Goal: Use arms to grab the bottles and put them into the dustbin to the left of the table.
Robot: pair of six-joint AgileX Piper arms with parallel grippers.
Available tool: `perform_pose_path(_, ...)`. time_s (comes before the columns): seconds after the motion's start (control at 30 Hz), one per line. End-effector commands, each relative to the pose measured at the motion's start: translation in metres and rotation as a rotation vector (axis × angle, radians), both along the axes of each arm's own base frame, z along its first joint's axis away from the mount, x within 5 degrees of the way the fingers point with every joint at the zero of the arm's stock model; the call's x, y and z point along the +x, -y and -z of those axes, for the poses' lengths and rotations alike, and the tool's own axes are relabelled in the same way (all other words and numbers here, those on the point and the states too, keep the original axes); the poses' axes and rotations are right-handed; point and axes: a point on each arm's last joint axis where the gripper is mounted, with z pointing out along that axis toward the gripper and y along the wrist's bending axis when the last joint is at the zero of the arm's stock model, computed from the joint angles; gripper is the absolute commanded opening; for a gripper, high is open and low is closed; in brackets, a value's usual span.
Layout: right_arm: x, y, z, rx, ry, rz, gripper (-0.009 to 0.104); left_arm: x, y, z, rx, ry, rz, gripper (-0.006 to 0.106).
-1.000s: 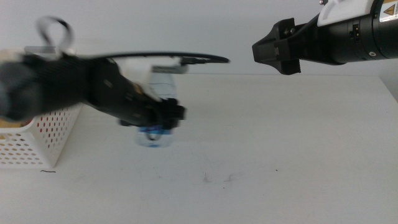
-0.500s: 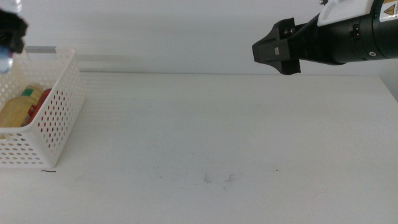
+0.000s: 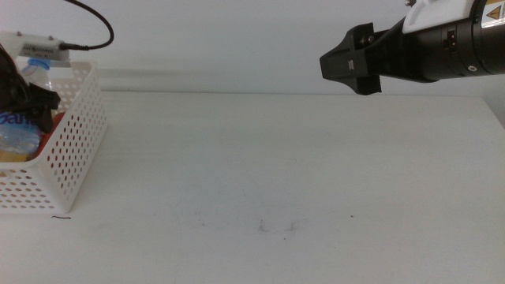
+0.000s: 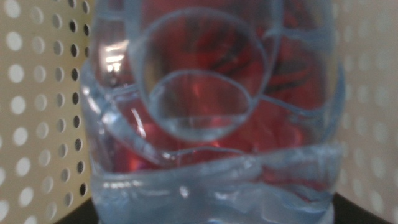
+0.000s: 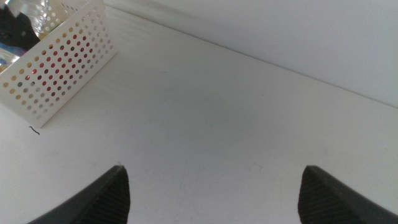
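Observation:
At the table's left edge stands the white perforated dustbin (image 3: 75, 146). My left gripper (image 3: 30, 98) reaches down into it, shut on the clear water bottle (image 3: 19, 130) with the blue label. In the left wrist view that bottle (image 4: 211, 118) fills the picture, with the red can's colour showing through it and the dustbin's holed walls (image 4: 37, 93) on both sides. The red can (image 3: 55, 128) and a bit of the yellow juice bottle (image 3: 11, 155) lie inside the dustbin. My right gripper (image 3: 349, 65) hangs open, high over the table's back right, holding nothing (image 5: 213, 169).
The white table (image 3: 268, 166) carries only faint grey scuff marks (image 3: 276, 226) near its front middle. A black cable (image 3: 91, 20) loops above the dustbin. The dustbin (image 5: 59, 71) shows far off in the right wrist view.
My left arm swung left with the water bottle from the table's middle left, passed over the dustbin, and now holds the bottle down inside it. The right arm has stayed still.

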Motion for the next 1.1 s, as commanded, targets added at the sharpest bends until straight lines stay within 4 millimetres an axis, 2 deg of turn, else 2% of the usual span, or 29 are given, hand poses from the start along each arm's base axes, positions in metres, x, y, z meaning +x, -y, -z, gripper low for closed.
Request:
perform_pose_path(0.0,-0.001,0.000,-0.001,-0.001,0.015,-0.004,0.082,0.005,-0.002,-0.001,0.012,0.040,-0.010,0.044)
perform_pose_path(0.17,-0.001,0.000,-0.001,-0.001,0.015,-0.004,0.082,0.005,-0.003,0.005,0.022,0.007,-0.006,0.091)
perform_pose_path(0.2,-0.001,0.000,-0.001,-0.001,0.015,-0.004,0.082,0.005,-0.004,0.005,0.022,0.004,-0.010,0.094)
perform_pose_path(0.33,-0.001,0.000,-0.001,-0.001,0.015,-0.004,0.082,-0.002,-0.001,-0.012,0.013,0.031,-0.033,0.094)
perform_pose_path(0.5,-0.001,0.000,-0.001,-0.001,0.015,-0.004,0.082,-0.033,0.018,-0.051,-0.030,0.163,-0.021,0.094)
perform_pose_path(0.63,-0.001,0.000,-0.001,-0.001,0.015,-0.004,0.082,-0.079,0.047,-0.081,-0.044,0.330,0.057,0.094)
perform_pose_path(0.83,-0.001,0.000,-0.001,-0.001,0.015,-0.004,0.082,-0.173,0.097,-0.142,-0.160,0.659,0.190,0.094)
perform_pose_path(0.97,-0.001,0.000,-0.001,-0.001,0.015,-0.004,0.082,-0.225,0.106,-0.167,-0.171,0.799,0.227,0.094)
perform_pose_path(1.07,-0.001,0.000,-0.001,-0.001,0.015,-0.004,0.081,-0.254,0.106,-0.182,-0.160,0.888,0.238,0.094)
